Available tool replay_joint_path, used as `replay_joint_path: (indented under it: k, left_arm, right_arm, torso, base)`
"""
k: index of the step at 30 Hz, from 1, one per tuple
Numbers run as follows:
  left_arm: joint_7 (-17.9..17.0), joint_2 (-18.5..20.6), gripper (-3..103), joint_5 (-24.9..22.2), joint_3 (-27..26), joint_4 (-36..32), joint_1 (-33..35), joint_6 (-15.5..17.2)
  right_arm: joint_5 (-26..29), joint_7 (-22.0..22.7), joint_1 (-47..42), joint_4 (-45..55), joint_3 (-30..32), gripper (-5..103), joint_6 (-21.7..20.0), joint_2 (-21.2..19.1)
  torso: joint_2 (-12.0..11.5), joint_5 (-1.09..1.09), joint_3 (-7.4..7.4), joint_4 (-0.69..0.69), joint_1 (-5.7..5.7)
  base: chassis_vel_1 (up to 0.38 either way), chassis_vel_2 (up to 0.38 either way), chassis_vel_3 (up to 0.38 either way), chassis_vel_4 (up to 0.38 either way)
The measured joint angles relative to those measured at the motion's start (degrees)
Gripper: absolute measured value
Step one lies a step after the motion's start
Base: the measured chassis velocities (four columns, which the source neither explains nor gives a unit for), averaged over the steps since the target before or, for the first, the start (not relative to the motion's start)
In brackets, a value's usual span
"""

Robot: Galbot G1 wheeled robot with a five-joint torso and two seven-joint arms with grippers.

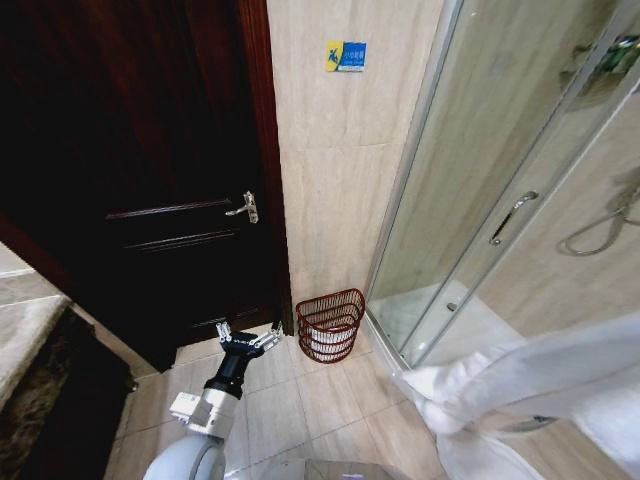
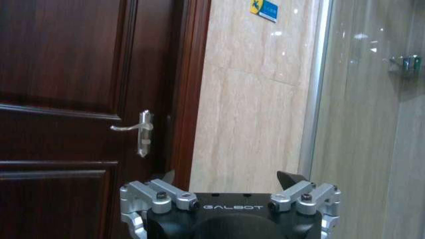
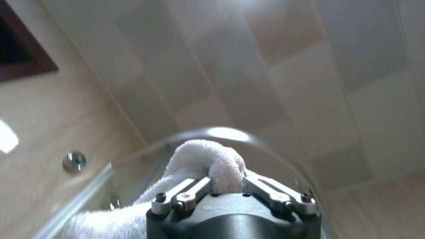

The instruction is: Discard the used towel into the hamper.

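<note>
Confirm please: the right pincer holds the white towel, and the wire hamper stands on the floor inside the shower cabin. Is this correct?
Not quite. The hamper stands outside the shower cabin, on the floor against the tiled wall between the door and the cabin, as the head view shows. The right pincer does hold the white towel.

The word "GALBOT" is showing in pale letters on the black body of the left gripper point(image 2: 232, 186), just below its fingers, in the left wrist view. A small blue and yellow sign point(image 1: 346, 55) is hanging on the tiled wall point(image 1: 330, 180) between the dark door point(image 1: 150, 170) and the glass shower stall point(image 1: 480, 180); its yellow part is carrying a figure and its blue part some lines of writing, but the writing is too small to read.
</note>
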Motion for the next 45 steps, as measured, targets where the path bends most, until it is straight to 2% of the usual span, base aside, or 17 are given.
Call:
replay_joint_path:
  k: [4, 8, 16, 24, 45]
  left_arm:
    - [0.00, 0.00, 100, 0.00, 0.00, 0.00, 0.00, 0.00]
    - [0.00, 0.01, 100, 0.00, 0.00, 0.00, 0.00, 0.00]
    - [0.00, 0.00, 100, 0.00, 0.00, 0.00, 0.00, 0.00]
    - [0.00, 0.00, 100, 0.00, 0.00, 0.00, 0.00, 0.00]
    - [0.00, 0.00, 100, 0.00, 0.00, 0.00, 0.00, 0.00]
  right_arm:
    - [3.12, -0.17, 0.93, 1.67, 1.84, 5, -1.73, -3.12]
    - [6.25, -0.08, 1.18, 3.22, 2.20, 5, -4.25, -4.45]
    - [7.78, -0.17, 0.05, 4.71, -0.03, 5, -6.33, -2.45]
    - [9.14, -0.13, 0.44, 8.08, -1.68, 5, -9.57, -3.54]
    - [6.93, -0.96, 2.06, 8.11, -6.98, 5, -11.14, -4.22]
  torso:
    - [0.00, 0.00, 0.00, 0.01, 0.00]
    - [0.00, 0.00, 0.00, 0.01, 0.00]
    - [0.00, 0.02, 0.00, 0.00, 0.00]
    - [0.00, -0.02, 0.00, 0.01, 0.00]
    - [0.00, -0.01, 0.00, 0.01, 0.00]
  base:
    - [0.000, 0.000, 0.000, 0.000]
    - [0.000, 0.000, 0.000, 0.000]
    - [0.000, 0.000, 0.000, 0.000]
    - [0.000, 0.000, 0.000, 0.000]
    - [0.022, 0.024, -0.028, -0.026]
